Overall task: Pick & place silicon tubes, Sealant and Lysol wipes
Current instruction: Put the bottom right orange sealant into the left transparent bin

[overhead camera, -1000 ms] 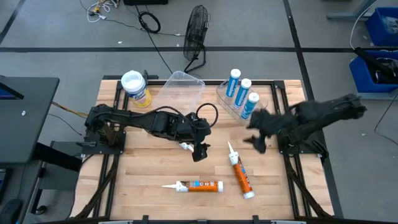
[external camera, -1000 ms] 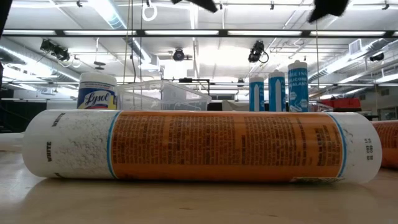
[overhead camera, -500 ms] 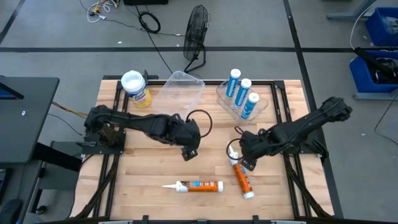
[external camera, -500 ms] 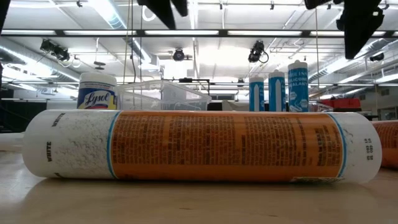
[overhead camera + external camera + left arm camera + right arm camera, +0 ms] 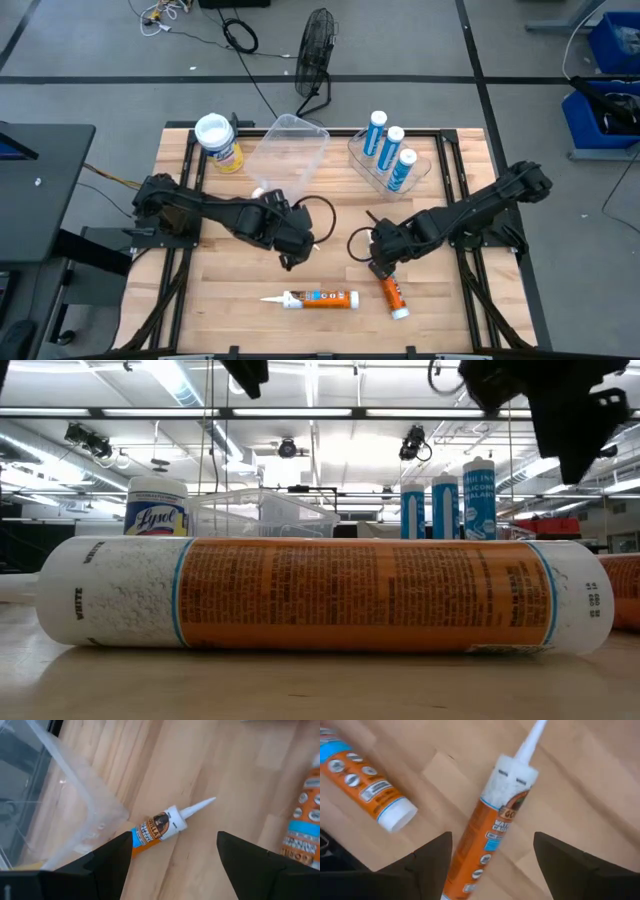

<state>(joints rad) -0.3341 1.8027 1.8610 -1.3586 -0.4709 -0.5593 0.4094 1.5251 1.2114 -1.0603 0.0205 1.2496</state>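
Right gripper [image 5: 378, 262] in the high view sits over the nozzle end of an orange sealant tube [image 5: 391, 291] lying near the table's front; fingers spread, nothing held. Left gripper [image 5: 291, 255] is mid-table, also spread and empty, above and behind a second orange tube [image 5: 318, 298] that lies crosswise at the front edge. Lysol wipes [image 5: 218, 141] stand at the back left corner, well apart from both grippers. An empty clear bin [image 5: 289, 150] is just beside them, and a second clear bin [image 5: 425, 160] at back right holds three blue silicone tubes [image 5: 390, 149] upright.

Low view: the crosswise tube [image 5: 320, 595] fills the picture — "WHITE" reads on its white end, the orange label's small print is not legible. Behind it the canister [image 5: 156, 506] shows "Lysol" in script, with the clear bin [image 5: 262, 512] next to it and the blue tubes [image 5: 446, 500] to the right; their lettering is probably a sealant name but too small to read. Dark arm parts hang in at the top.

Left wrist view: both dark fingers [image 5: 110, 862] apart, an orange tube [image 5: 162, 827] with a gorilla logo and white nozzle on the wood between them, untouched; the bin's corner [image 5: 95, 805] just beside it.

Right wrist view: fingers [image 5: 432, 857] wide, straddling the gorilla-logo tube [image 5: 495, 827] without touching; the other tube's [image 5: 365, 782] base end lies near.
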